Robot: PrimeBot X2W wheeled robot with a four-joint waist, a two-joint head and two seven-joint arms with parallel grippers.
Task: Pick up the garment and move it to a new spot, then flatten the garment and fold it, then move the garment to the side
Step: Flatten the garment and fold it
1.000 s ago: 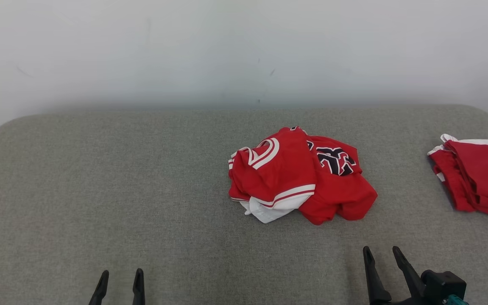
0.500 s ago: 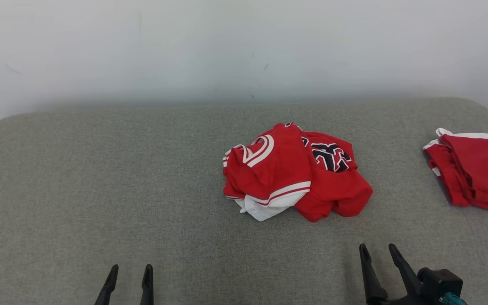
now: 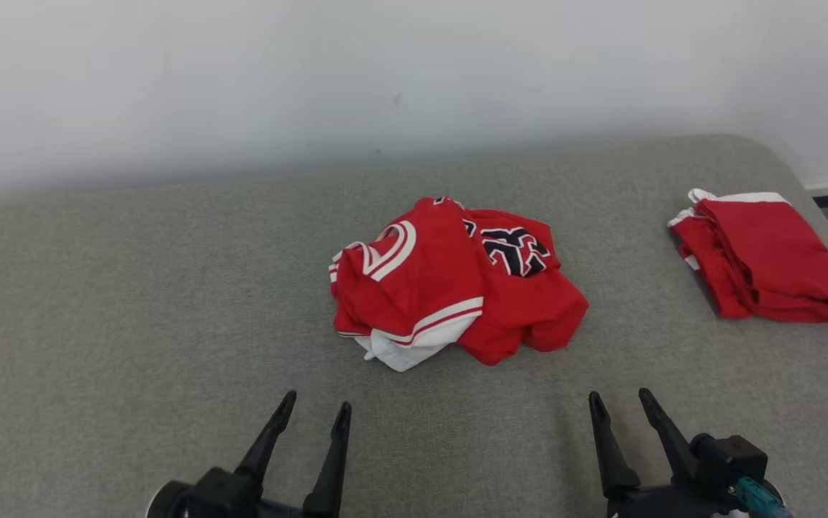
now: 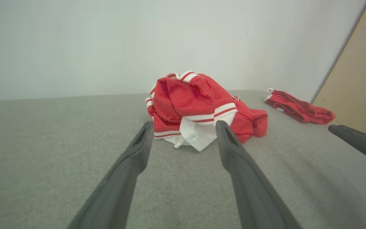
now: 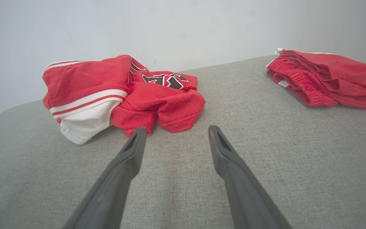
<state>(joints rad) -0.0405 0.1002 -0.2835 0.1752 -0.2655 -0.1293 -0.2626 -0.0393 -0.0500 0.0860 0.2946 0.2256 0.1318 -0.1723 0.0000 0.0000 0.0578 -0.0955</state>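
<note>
Head view: crumpled red garment (image 3: 414,288) on grey padded surface (image 3: 133,302), dark print (image 3: 514,250) partly folded under; left gripper (image 3: 318,400) and right gripper (image 3: 618,393), jaws spread, cut off below.

The dark print (image 3: 514,252) on the crumpled garment (image 3: 421,288) is partly folded under and cannot be read. The folded red garment (image 5: 326,76) is cut off by the right edge of the right wrist view. In the head view the bodies of the left gripper (image 3: 317,400) and right gripper (image 3: 618,393) are cut by the bottom edge, and in the left wrist view 1 finger (image 4: 357,141) of the right gripper is cut by the right edge.
</note>
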